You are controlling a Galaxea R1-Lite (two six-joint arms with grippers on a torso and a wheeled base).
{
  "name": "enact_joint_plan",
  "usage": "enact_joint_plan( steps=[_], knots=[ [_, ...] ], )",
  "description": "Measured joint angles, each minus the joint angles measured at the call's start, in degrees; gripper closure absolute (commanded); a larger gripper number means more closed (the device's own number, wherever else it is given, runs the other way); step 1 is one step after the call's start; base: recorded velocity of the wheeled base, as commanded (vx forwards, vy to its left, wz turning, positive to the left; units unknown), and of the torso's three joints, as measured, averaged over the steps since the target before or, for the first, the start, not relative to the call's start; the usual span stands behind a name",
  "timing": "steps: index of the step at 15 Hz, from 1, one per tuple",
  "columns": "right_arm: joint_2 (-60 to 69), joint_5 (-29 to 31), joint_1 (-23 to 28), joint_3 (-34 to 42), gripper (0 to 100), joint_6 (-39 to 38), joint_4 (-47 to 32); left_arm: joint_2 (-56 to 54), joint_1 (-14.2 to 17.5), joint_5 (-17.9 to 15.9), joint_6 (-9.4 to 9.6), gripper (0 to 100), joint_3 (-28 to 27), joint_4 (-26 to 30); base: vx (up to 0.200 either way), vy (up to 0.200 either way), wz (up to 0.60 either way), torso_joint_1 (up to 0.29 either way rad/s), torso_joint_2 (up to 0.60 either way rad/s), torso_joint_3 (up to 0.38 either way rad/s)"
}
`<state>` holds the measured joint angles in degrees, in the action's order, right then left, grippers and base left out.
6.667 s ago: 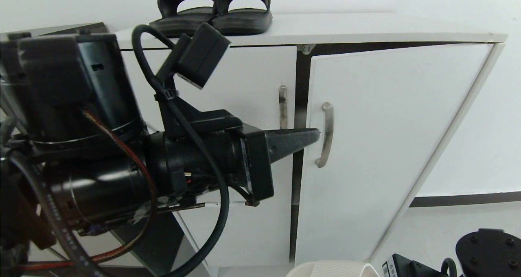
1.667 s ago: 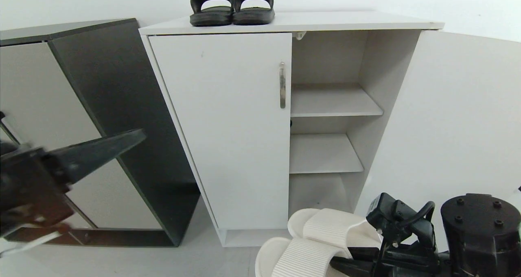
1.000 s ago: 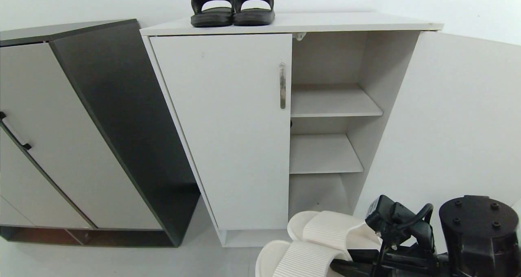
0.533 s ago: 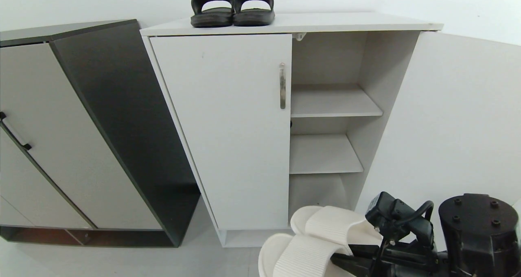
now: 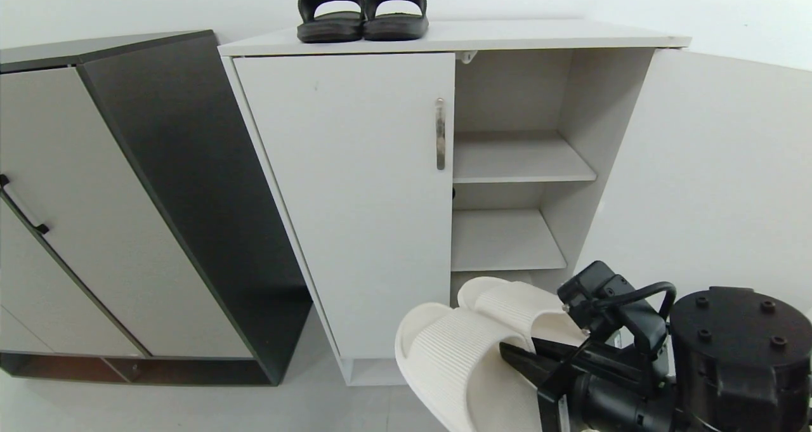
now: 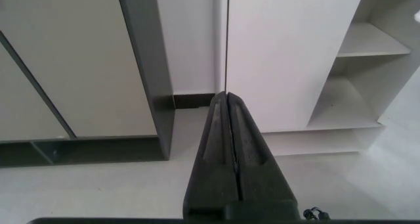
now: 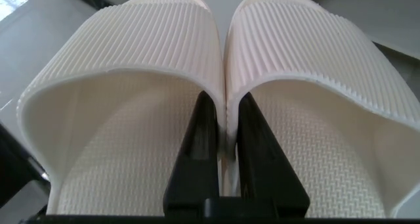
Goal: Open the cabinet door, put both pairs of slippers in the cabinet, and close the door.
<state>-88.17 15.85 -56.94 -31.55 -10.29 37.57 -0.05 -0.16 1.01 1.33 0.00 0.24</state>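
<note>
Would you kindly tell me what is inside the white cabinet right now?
Its open half shows two shelves, neither bearing slippers. The lowest compartment is partly covered by the white slippers in the right gripper; the closed door hides the rest.

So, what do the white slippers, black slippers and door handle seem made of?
White slippers: probably moulded foam or rubber, matte; ribbed straps, embossed footbeds. Black slippers: likely similar rubber, matte, one-piece look. Door handle: apparently metal, silvery brushed sheen.
</note>
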Motion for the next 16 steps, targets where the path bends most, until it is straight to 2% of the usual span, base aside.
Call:
enact_joint_plan(
  steps=[1,6,13,16],
  knots=[
    [-1.1,1.9,-0.9,-1.1,100,-0.5,0.0,0.0,0.0,0.1,0.0,100,0.0,0.0,0.0,0.0,0.0,0.0,0.0,0.0],
    [-3.6,3.1,-1.8,-2.2,100,-0.6,0.0,0.0,0.0,0.0,-0.02,100,0.0,0.0,0.0,0.0,0.0,0.0,0.0,0.0],
    [-4.5,3.4,-1.7,-2.1,100,-0.7,0.0,0.0,0.1,0.0,0.04,100,0.0,0.0,0.0,-0.2,0.0,0.004,0.0,0.002],
    [-5.5,3.3,-1.5,-2.0,100,-0.9,0.1,0.0,0.1,0.0,0.0,100,0.0,0.0,0.0,0.0,0.0,0.0,0.0,0.0]
  ],
)
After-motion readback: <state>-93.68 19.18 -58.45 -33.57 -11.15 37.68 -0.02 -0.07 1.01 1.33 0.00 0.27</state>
